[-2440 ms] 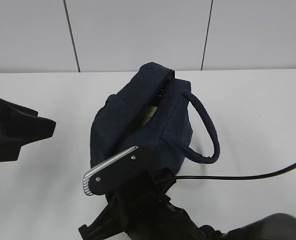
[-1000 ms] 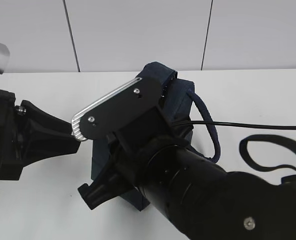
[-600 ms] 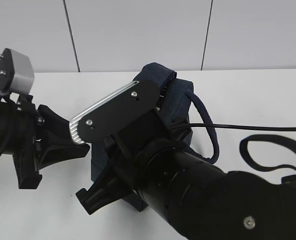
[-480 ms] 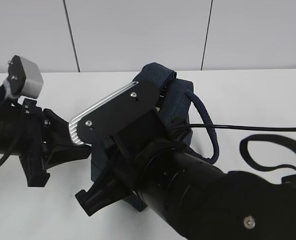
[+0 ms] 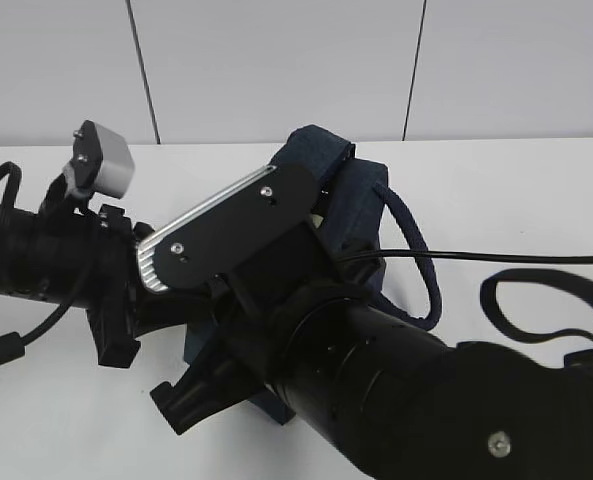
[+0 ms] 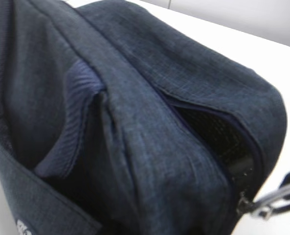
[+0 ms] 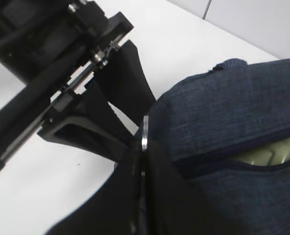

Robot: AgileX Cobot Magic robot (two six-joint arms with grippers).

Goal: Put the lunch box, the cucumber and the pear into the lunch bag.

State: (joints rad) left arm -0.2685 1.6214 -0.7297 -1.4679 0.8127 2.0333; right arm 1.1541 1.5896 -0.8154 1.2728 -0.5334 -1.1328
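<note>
The boxy navy fabric lunch bag [image 5: 351,215] sits mid-counter, pale-green lunch box lid [image 7: 274,152] showing inside. The right gripper [image 7: 144,139], pressed together, pinches its metal ring. The left gripper, part-spread at nine o'clock, may tip it.

The right end effector [image 5: 166,265] hides most of the boxy dark navy fabric lunch bag [image 5: 361,215] behind it. Beside its closed tips, only a pale sage-green lid sliver [image 7: 274,152] shows; other contents hidden.
</note>
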